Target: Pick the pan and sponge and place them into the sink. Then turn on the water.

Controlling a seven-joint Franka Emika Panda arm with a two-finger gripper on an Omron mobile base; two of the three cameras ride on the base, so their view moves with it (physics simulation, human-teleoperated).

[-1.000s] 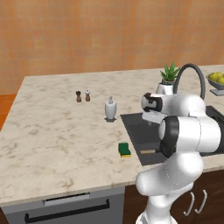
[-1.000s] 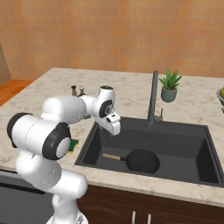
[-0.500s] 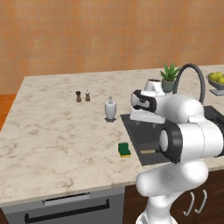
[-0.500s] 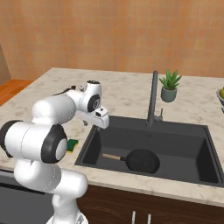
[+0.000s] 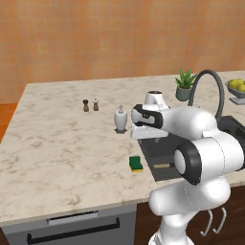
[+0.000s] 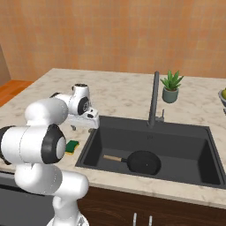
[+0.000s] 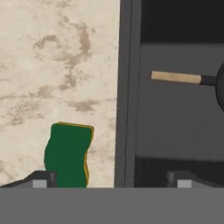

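Marble desk (image 5: 57, 158) holds sponge (image 5: 136, 163) just beside sink (image 6: 88, 150) rim; pan (image 6: 142, 162) already in basin. Claw (image 7: 111, 177) empty, jaws apart, hovering above rim. Shift over sponge, descend straight, pinch long sides.

pan (image 7: 218, 83) cut by hand view's right edge, sponge (image 6: 72, 146) partly behind arm, fruit bowl (image 5: 238, 91) clipped

Two flanking overviews; close downward hand view

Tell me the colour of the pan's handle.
Light wooden tan, on the black pan lying in the sink; clearest in the hand view.
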